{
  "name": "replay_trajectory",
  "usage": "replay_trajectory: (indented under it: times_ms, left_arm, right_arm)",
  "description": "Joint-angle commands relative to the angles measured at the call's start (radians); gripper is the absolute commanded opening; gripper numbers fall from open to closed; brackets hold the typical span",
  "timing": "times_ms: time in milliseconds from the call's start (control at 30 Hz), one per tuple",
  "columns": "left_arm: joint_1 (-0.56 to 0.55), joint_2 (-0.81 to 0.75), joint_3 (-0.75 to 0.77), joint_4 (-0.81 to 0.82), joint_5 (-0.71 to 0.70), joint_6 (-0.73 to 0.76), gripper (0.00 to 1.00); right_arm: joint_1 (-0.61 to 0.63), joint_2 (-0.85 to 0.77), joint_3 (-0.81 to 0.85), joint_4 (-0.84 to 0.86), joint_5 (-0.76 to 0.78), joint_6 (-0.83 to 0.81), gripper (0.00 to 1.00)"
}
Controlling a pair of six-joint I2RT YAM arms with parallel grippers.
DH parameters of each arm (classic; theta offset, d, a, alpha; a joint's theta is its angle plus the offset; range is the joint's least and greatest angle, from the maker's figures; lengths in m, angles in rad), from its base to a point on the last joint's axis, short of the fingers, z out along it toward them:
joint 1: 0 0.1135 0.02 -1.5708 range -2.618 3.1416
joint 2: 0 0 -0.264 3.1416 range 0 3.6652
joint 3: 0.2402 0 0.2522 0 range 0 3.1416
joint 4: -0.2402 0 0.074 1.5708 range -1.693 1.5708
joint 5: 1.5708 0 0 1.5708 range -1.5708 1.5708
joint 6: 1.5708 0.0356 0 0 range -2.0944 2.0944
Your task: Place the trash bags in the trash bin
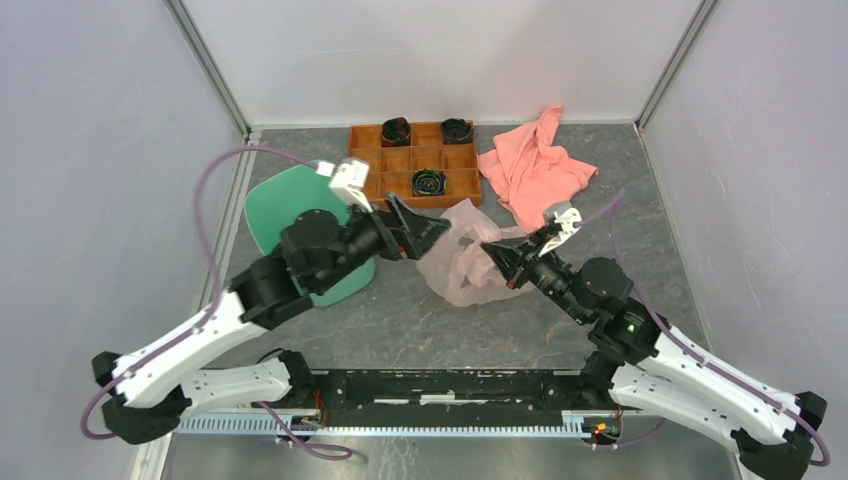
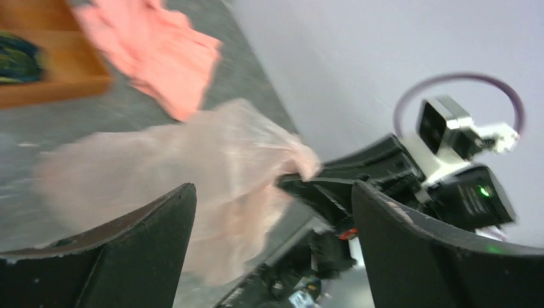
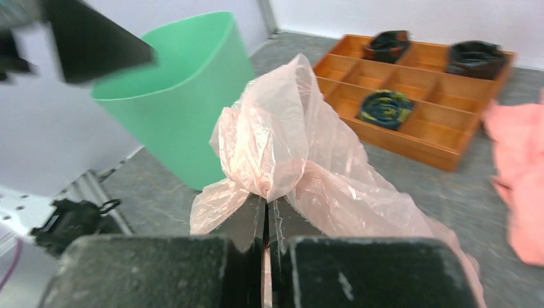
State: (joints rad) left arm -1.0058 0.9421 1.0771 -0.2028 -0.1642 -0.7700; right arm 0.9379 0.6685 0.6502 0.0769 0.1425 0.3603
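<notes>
R gripper (image 3: 265,217) clamped on pink trash bag (image 3: 289,147); L gripper (image 2: 272,192) spread open, empty; green trash bin (image 3: 186,109) nearby.

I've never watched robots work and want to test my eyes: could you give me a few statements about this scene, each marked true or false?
1. The right gripper is pinched shut on the pale pink bag. True.
2. The left gripper grips the bag as well. False: its jaws stand wide open and hold nothing.
3. The bag lies inside the green bin. False: it is outside the bin, between the two grippers.
4. Three dark round things sit in separate compartments of the orange tray. True.
5. The salmon cloth lies in the tray. False: it lies on the table, right of the tray.
</notes>
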Motion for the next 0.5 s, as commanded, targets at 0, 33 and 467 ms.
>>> replay_trajectory:
  times_ms: [0, 33, 467]
  left_arm:
    - [0.001, -0.044, 0.201, -0.461, -0.400, 0.216, 0.99]
    - [0.002, -0.030, 0.235, -0.538, -0.467, 0.232, 1.00]
    - [0.473, 0.223, 0.322, -0.685, -0.135, 0.501, 1.00]
  right_arm:
    - [0.006, -0.082, 0.004, -0.167, 0.206, -0.067, 0.01]
    - [0.004, -0.101, 0.009, -0.189, 0.232, -0.071, 0.01]
    - [0.004, -0.196, 0.137, -0.356, 0.327, -0.083, 0.01]
